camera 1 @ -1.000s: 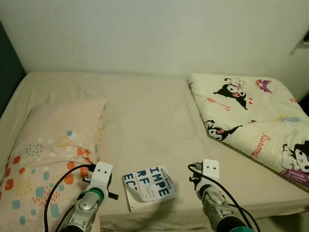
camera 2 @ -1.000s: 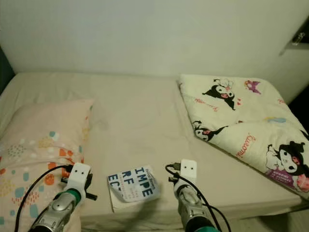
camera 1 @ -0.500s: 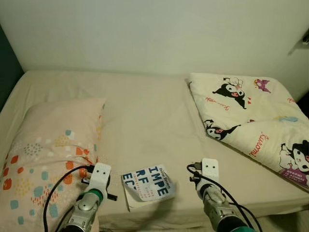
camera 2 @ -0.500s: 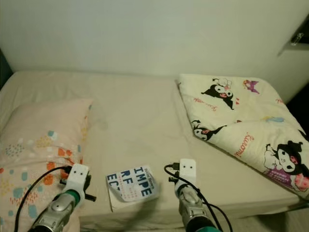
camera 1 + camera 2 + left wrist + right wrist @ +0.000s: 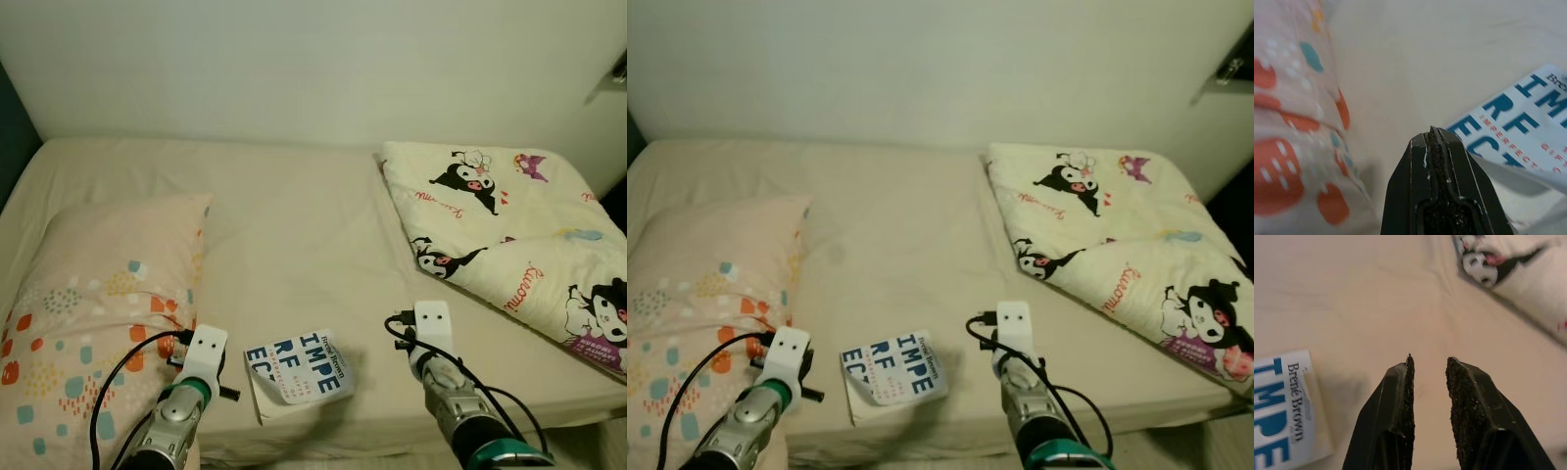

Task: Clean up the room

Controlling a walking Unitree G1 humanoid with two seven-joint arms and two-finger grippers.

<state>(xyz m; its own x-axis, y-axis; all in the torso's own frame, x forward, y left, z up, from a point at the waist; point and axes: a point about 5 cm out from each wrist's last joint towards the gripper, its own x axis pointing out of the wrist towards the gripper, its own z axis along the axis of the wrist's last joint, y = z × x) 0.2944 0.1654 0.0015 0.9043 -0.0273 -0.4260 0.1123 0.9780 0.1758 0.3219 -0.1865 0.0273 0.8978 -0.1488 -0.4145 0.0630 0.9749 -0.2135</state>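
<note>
Beige-sheeted bed (image 5: pixel 294 225) set against a plain pale wall; all places below are given relative to the book.

Book (image 5: pixel 299 372): white paperback, large blue cover lettering, lying flat near the bed's front edge, its nearer cover corner curled upward.

Pillow (image 5: pixel 93 294): peach, with orange and teal spots, on the robot's left of the book, near it.

Blanket (image 5: pixel 509 235): cream, printed with black-and-white cartoon figures, folded, well apart from the book on the robot's right and farther back.

Left gripper (image 5: pixel 1434 134): just beside the book on its pillow side, over bare sheet, fingers pressed together with nothing between them; a black cable loops from its wrist.

Right gripper (image 5: pixel 1429 366): near the book on its blanket side, over bare sheet, fingers (image 5: pixel 1403 382) parted by a narrow gap, holding nothing. The book's edge, printed with the author's name, lies beside it without touching.
</note>
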